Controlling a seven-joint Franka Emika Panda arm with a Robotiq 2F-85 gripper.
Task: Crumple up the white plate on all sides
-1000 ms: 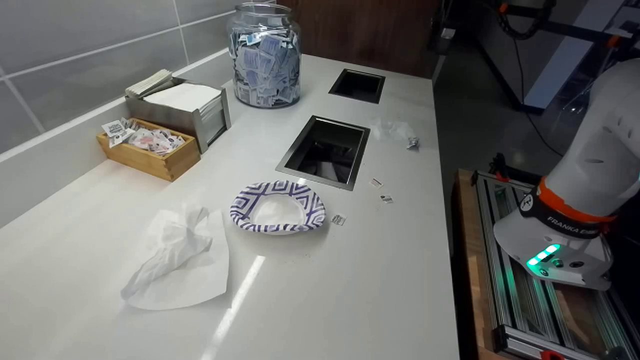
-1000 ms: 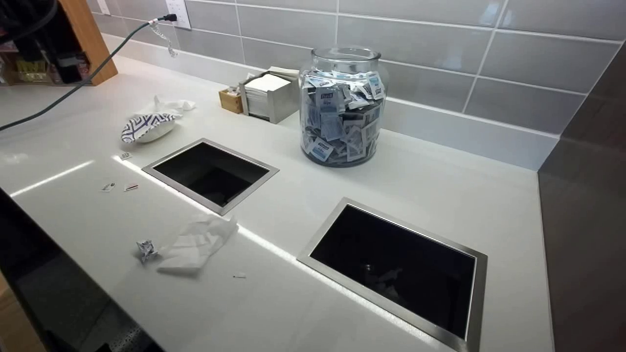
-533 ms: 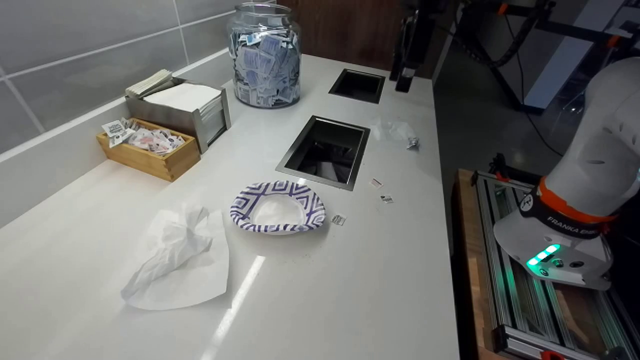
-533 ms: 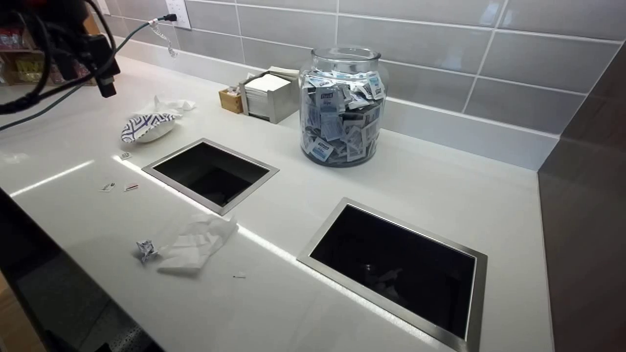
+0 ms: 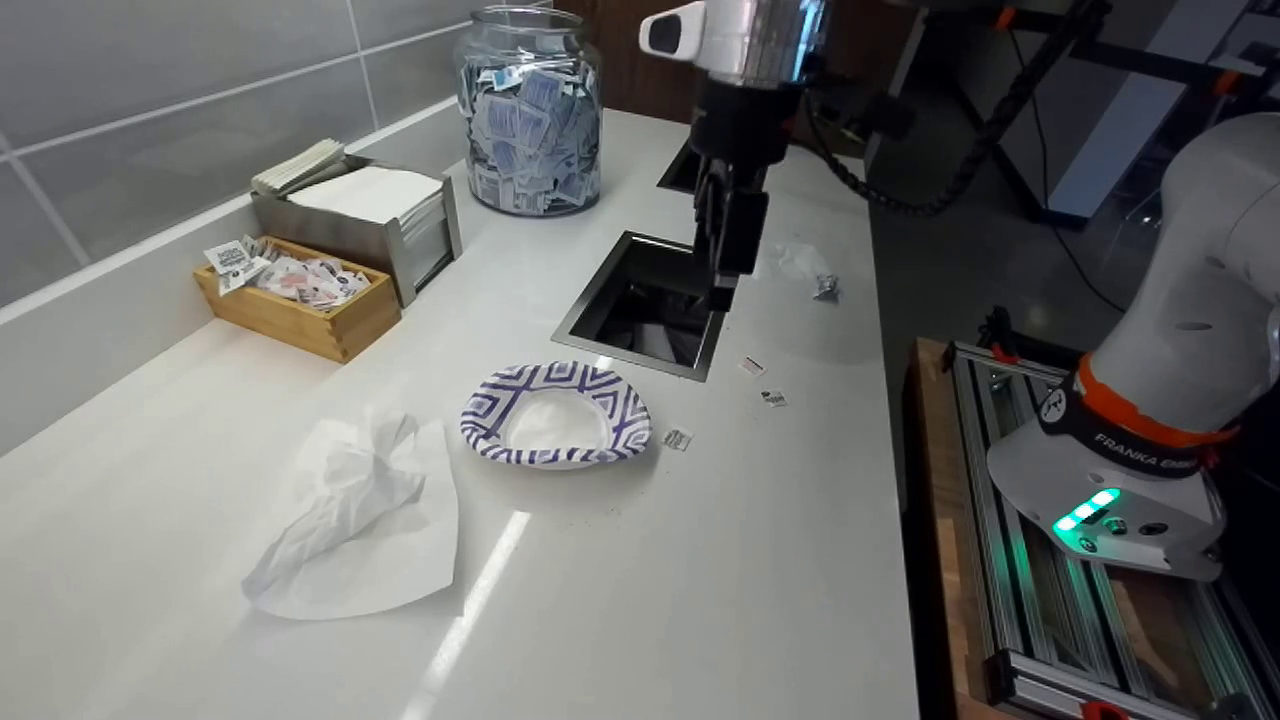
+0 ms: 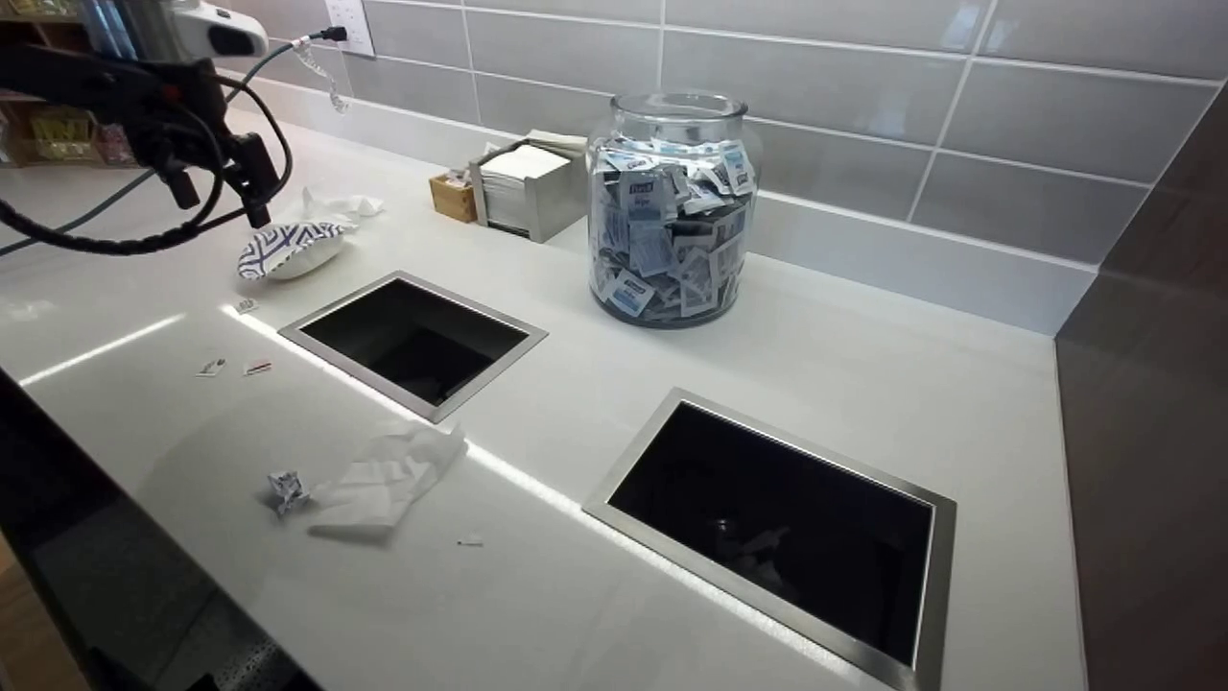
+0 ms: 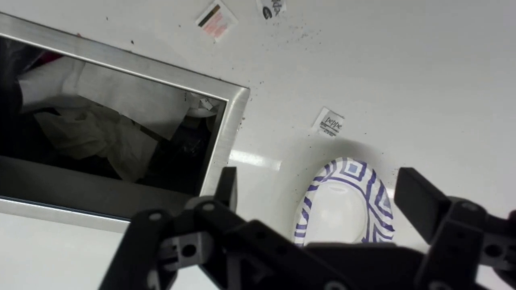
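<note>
Nearest in an exterior view, a white, wrinkled sheet of thin paper (image 5: 350, 530) lies on the white tabletop (image 5: 700, 600). Just beyond it rests the small round paper plate (image 5: 553, 422), which has a white centre and a blue-and-white patterned rim bent upward. Behind the plate is a rectangular, steel-framed dark opening (image 5: 629, 358). The white robot arm (image 5: 1165, 330) has its base beside the tabletop; it reaches beyond the view, and its wrist (image 5: 742, 125) hangs from the top edge, nearly upright. The black end effector (image 7: 322, 193) points downward in the air, apart from the plate; its two jaws stand wide apart and it has hold of nothing. In the wrist view, the plate is seen below, in their gap. Farther away stand a light wooden box (image 5: 280, 320) with small paper packets (image 5: 315, 285), a steel napkin holder (image 5: 345, 240) and a round clear glass jar (image 6: 679, 113).
</note>
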